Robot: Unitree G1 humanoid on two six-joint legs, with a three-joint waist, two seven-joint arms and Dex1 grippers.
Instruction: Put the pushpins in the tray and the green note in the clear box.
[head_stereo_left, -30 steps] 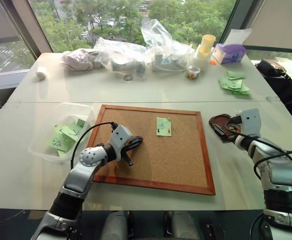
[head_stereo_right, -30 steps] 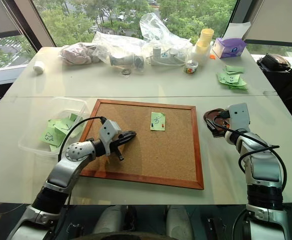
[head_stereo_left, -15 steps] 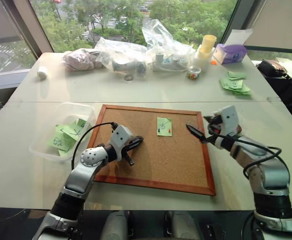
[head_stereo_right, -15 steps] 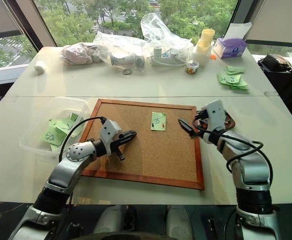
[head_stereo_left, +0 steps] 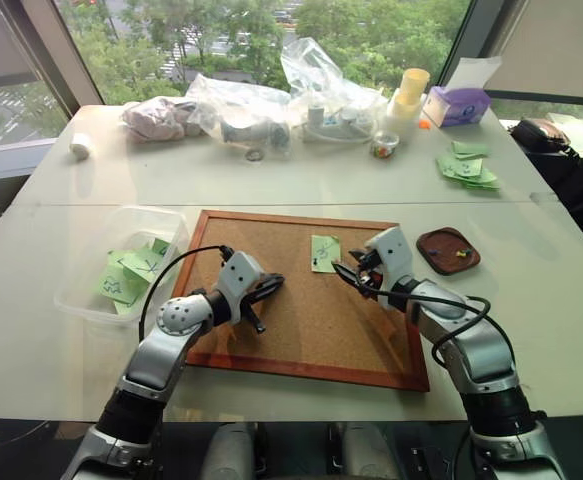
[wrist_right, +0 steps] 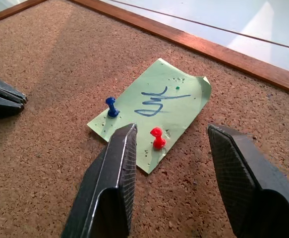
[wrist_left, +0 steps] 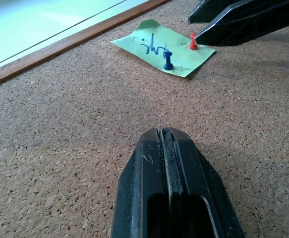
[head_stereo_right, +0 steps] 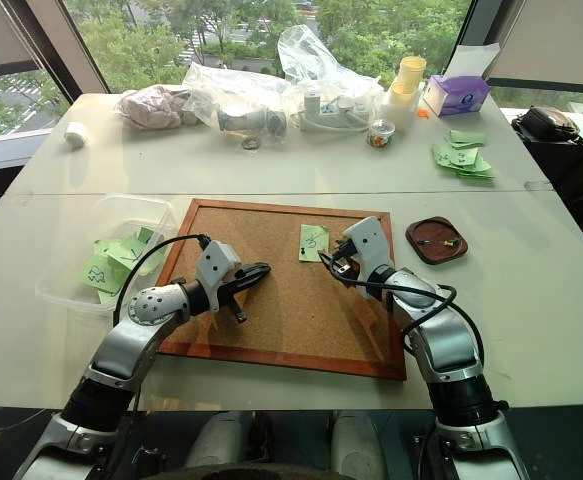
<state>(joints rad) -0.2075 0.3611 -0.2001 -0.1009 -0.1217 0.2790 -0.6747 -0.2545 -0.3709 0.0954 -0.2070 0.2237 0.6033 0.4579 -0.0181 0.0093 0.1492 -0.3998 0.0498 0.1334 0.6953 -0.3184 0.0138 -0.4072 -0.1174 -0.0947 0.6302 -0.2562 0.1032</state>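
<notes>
Your right gripper [wrist_right: 171,144] — fingers spread either side of the red pushpin [wrist_right: 156,137]; blue pushpin [wrist_right: 111,106] just beyond, both in the green note [wrist_right: 151,111] | left gripper [wrist_left: 168,144] — fingers pressed together, empty, short of the note

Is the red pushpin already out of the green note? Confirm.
No, the red pushpin stands stuck in the green note on the cork board.

Several pushpins [wrist_right: 156,137], one pinned green note [wrist_right: 154,110], one tray [head_stereo_left: 448,250], one clear box [head_stereo_left: 91,300]
</notes>
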